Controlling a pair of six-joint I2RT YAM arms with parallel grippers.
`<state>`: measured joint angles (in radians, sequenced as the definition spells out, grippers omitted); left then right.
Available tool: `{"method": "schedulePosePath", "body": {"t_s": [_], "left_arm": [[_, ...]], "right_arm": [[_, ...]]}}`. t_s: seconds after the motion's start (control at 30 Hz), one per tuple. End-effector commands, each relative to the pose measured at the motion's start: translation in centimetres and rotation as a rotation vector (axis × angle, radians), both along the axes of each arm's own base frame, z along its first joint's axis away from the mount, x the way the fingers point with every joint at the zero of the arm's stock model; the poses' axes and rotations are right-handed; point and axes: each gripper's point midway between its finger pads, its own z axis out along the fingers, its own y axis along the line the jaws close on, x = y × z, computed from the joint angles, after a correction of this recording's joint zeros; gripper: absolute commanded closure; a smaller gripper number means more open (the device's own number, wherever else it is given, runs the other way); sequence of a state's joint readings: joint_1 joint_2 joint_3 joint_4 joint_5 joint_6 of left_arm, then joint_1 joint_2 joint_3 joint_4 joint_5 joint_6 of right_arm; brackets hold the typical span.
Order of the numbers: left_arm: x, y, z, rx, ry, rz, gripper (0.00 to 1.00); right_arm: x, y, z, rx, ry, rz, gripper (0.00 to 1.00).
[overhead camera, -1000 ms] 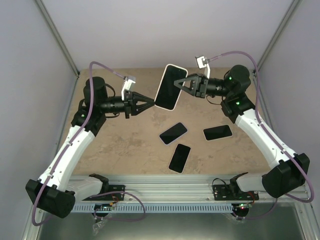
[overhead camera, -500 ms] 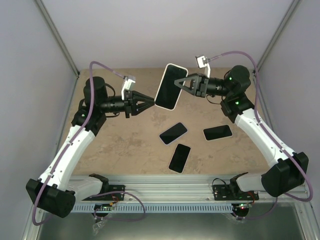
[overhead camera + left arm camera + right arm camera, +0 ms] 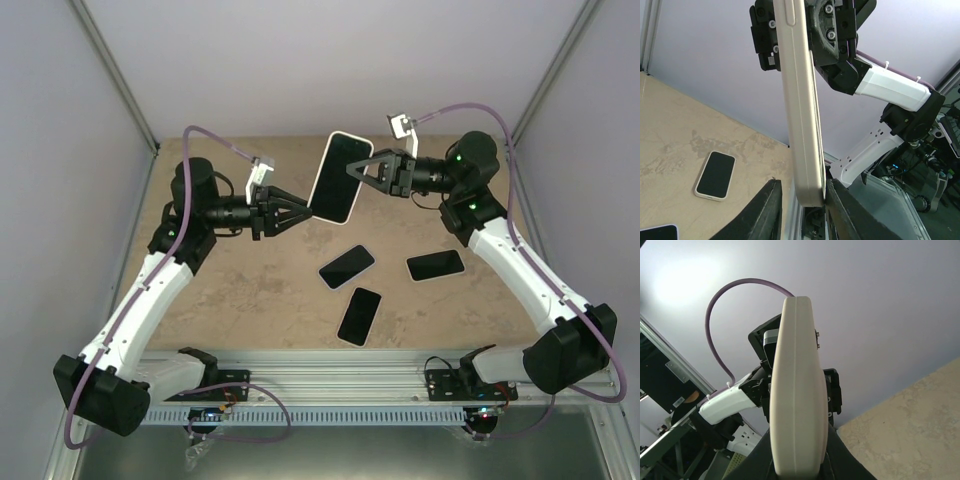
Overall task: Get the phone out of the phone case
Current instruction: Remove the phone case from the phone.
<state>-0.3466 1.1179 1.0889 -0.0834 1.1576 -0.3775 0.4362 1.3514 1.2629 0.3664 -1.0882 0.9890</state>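
Top view: phone (image 3: pixel 340 180) sits in its pale phone case (image 3: pixel 800 125), the pair held up in the air above the far half of the table (image 3: pixel 250 290), between the two arms. Long axis runs near-to-far, top end tipped slightly rightward, dark screen facing up to the camera.

Right gripper (image 3: pixel 352 168): comes in from the right and is clamped on the phone case near its upper end. In the left wrist view one black finger sits on each broad face, so the pinch is across the thickness. In the right wrist view the case's cream edge rises straight up from between that arm's own fingers.

Left gripper (image 3: pixel 304 210): comes in from the left at the case's lower end. In its own wrist view the two fingers (image 3: pixel 767 212) straddle the bottom corner. Jaws stand a little apart: a sliver of gap on the left side, the right finger close against the case or touching it (cannot tell which). Not a firm pinch.

Phone not separated: screen framed by the case rim all round in the top view.

On the table, near the middle and well below the held pair, three more phones lie flat, screens dark, pale borders: centre phone (image 3: pixel 346 266), nearer phone (image 3: pixel 359 315), right-hand phone (image 3: pixel 435 265). None touch.

Purple cable (image 3: pixel 735 295) loops over the left wrist.
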Motion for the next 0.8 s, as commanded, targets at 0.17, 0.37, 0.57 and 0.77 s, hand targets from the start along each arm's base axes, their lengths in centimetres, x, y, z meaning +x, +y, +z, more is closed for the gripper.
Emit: {"method": "schedulePosePath", "body": {"t_s": [0.17, 0.37, 0.57, 0.77], "left_arm": [[0.9, 0.3, -0.7, 0.000, 0.013, 0.043, 0.77], [0.9, 0.4, -0.8, 0.001, 0.014, 0.044, 0.72], [0.9, 0.5, -0.8, -0.001, 0.017, 0.044, 0.70], [0.9, 0.7, -0.7, -0.003, 0.014, 0.048, 0.67]], "right_arm": [[-2.4, -0.8, 3.0, 0.060, -0.104, 0.038, 1.00], [-2.8, -0.9, 3.3, 0.068, -0.107, 0.047, 0.99], [-2.9, -0.9, 3.3, 0.070, -0.104, 0.049, 0.99], [-2.6, -0.9, 3.0, 0.064, -0.097, 0.040, 0.99]]}}
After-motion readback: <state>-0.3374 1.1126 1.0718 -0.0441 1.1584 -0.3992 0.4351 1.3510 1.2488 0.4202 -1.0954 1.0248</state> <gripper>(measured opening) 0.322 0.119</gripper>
